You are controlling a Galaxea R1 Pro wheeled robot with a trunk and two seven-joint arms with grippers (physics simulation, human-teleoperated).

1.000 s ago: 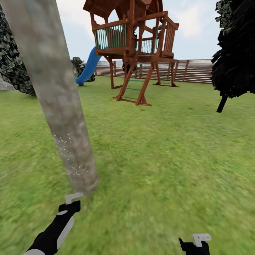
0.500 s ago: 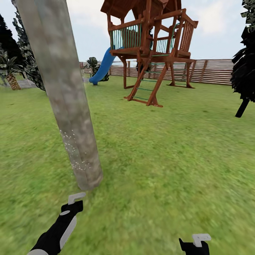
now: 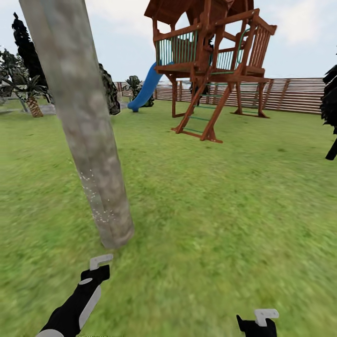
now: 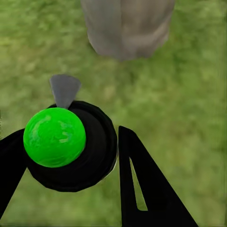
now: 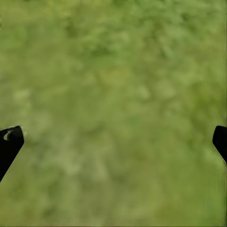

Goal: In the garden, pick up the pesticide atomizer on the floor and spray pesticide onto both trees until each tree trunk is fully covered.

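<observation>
Your left gripper (image 4: 71,156) clamps the pesticide atomizer (image 4: 71,146) between its fingers, nozzle toward the tree trunk (image 3: 89,140) just ahead — white pesticide (image 3: 96,199) specks low on its bark — your right gripper (image 5: 113,142) spread wide over grass (image 3: 210,210), playset (image 3: 210,65) and fence (image 3: 290,96) beyond.

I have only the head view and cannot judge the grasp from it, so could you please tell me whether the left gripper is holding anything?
Observer: Yes. In the left wrist view the left gripper is shut on a black round atomizer with a bright green ball top.
Operator: Thank you. Where does its nozzle point?
Observer: Its grey nozzle points toward the base of the thick grey-brown tree trunk, with grass between them.
Operator: And the right gripper?
Observer: The right gripper is open, its black fingertips wide apart over green grass.
</observation>
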